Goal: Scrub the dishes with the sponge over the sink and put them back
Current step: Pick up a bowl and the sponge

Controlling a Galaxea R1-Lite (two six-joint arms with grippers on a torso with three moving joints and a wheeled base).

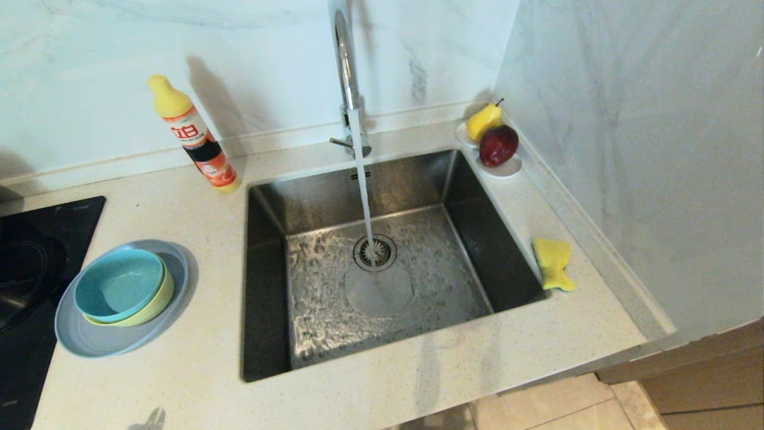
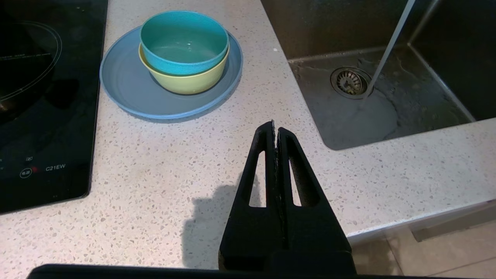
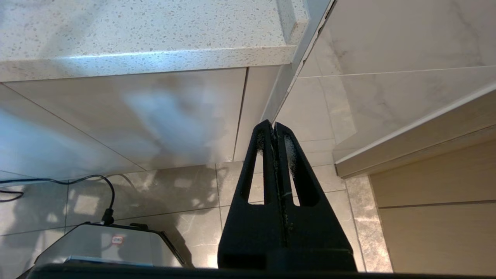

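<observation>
The sponge (image 1: 553,263) lies at the counter's (image 1: 197,382) right edge; it looks soft and light, best pinched at its narrow waist. Both the left gripper (image 2: 275,130) and the right gripper (image 3: 270,128) have fingers pressed together, holding nothing.

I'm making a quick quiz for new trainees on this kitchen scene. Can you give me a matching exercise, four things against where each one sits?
Things:
1. teal bowl
2. sponge
3. soap bottle
4. apple

Places:
A. on the small white dish in the back corner by the wall
B. inside the yellow-green bowl on the plate
C. standing on the counter behind the sink's left back corner
D. flat on the counter just right of the sink

Pairs: 1-B, 2-D, 3-C, 4-A
</observation>
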